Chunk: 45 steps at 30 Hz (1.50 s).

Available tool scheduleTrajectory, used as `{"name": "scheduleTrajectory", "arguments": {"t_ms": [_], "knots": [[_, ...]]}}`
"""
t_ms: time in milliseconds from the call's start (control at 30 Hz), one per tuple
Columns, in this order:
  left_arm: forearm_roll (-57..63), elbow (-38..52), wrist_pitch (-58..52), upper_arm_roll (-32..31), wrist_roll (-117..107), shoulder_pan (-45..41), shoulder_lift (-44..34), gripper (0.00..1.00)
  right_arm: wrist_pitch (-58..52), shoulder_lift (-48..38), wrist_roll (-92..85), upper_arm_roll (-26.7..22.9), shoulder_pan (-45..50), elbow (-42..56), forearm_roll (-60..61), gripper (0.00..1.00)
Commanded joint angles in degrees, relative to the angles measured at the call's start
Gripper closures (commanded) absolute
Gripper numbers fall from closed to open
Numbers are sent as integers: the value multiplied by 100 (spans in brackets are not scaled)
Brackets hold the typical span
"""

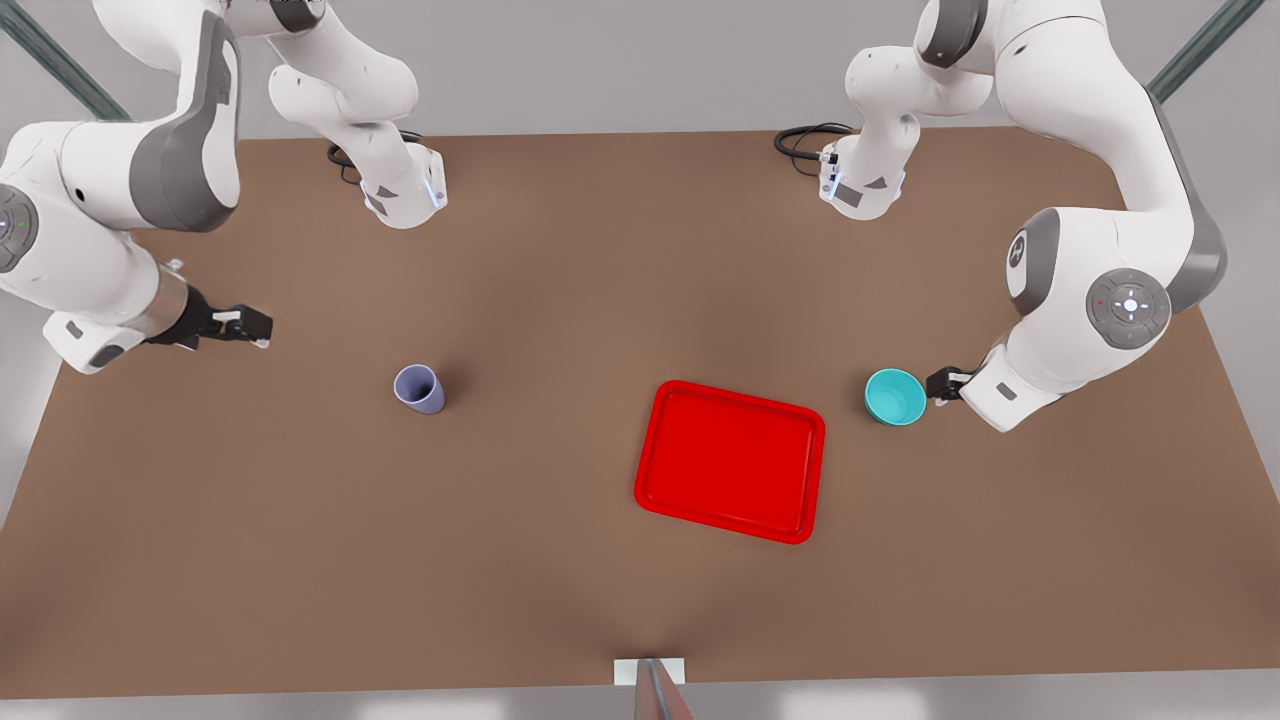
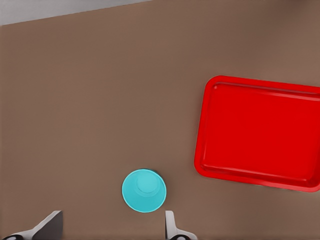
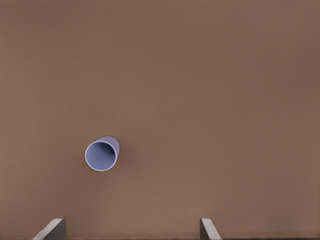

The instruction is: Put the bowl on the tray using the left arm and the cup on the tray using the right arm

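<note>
The small round turquoise bowl (image 1: 896,396) is smooth and shiny, wide and low. It stands upright on the flat brown desk (image 1: 560,600). The left tool (image 1: 941,383) is just beside the bowl, on the side away from the tray. In the left wrist view the two pale fingers (image 2: 172,227) stand wide apart, and the bowl (image 2: 144,190) sits a little ahead of them, nearer to one finger than the other. The left tool holds nothing.

The bright red plastic tray (image 1: 731,461) is a big rectangle with round corners and a low raised edge. It lies flat on the desk, past the bowl as seen from the left tool, near but not touching it. Nothing is between bowl and tray (image 2: 257,132).

The small pale lavender cup (image 1: 419,388) has no handle and gets a bit narrower toward its bottom. Its inside is lavender too. It stands upright on the desk. The right tool (image 1: 240,327) hangs over the desk, well apart from the cup. In the right wrist view its fingers (image 3: 52,229) are spread wide with nothing in them, and the cup (image 3: 102,154) sits ahead of the tool, closer to one finger's side.

The cup is well apart from the tray, with bare brown desk between them.
</note>
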Motion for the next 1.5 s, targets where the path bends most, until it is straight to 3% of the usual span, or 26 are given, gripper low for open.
{"name": "scheduleTrajectory", "arguments": {"t_ms": [0,67,200,400,733,767,800,900,967,1067,1233,1467], "knots": [[6,0,-2,0,25,0,8,0,-4,0,6,1,50,0,0,0],[-73,-184,-29,9,78,18,158,0,5,149,6,1,41,97,-9,0],[-1075,-2416,2327,879,1009,18,149,0,22,167,-29,1,6,35,0,0],[-1892,-3770,3206,1239,2424,18,237,0,110,132,-11,-8,15,-228,0,0],[-2235,-4210,3628,1389,2917,-9,623,2,681,62,6,-96,-20,-896,264,0],[-2305,-4201,3707,1389,2943,-9,694,27,690,96,-47,-113,-20,-967,264,0],[-2314,-4210,3690,1389,3005,-9,694,36,699,96,-47,-113,-20,-1072,316,0],[-2332,-4210,3672,1371,3005,-9,738,51,1683,-123,-47,-78,76,-1933,343,0],[-2349,-4201,3672,1354,3005,0,764,54,2044,-158,-64,-78,76,-2302,352,0],[-2472,-4166,3681,1345,3005,-9,843,72,2694,-150,-187,-78,76,-2812,352,0],[-2543,-4140,3681,1345,3005,-9,896,79,2967,-150,-249,-70,85,-3287,413,0],[-2560,-3938,3339,1362,3005,-9,896,79,3503,131,-425,62,208,-3806,413,0]]}}
